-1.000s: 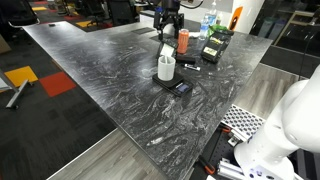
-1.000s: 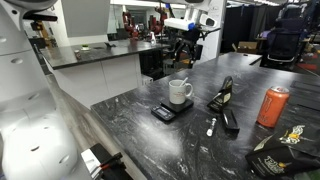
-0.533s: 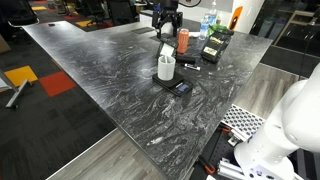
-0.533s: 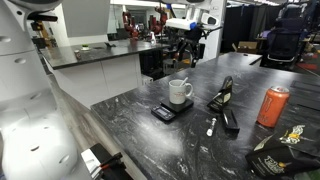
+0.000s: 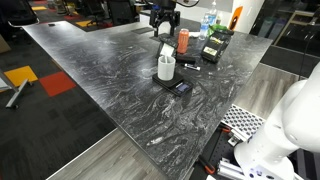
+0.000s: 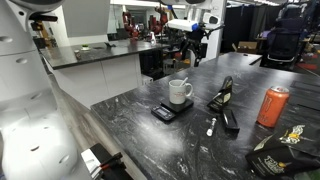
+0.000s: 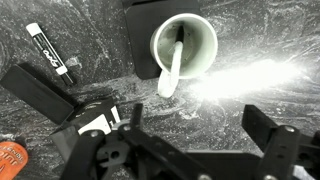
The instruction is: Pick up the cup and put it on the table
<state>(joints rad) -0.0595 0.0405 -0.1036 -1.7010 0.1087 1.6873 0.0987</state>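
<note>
The white cup [image 5: 166, 68] stands upright on a small flat black square device [image 5: 178, 86] on the dark marble table [image 5: 100, 80]. It shows in both exterior views [image 6: 179, 92]. In the wrist view I look down into the cup [image 7: 184, 47], its white handle pointing toward the gripper. My gripper [image 7: 195, 115] is open and empty. It hangs in the air above the table's far part [image 5: 164, 27], well apart from the cup [image 6: 186, 48].
An orange-red can [image 5: 183, 40] stands behind the cup. A white marker [image 7: 47, 52], a black folded object [image 6: 222, 100] and a dark snack bag [image 6: 285, 150] lie beside it. A bottle [image 5: 208, 25] stands at the far edge.
The gripper has shifted very slightly above the far part of the table. The cup has not moved.
</note>
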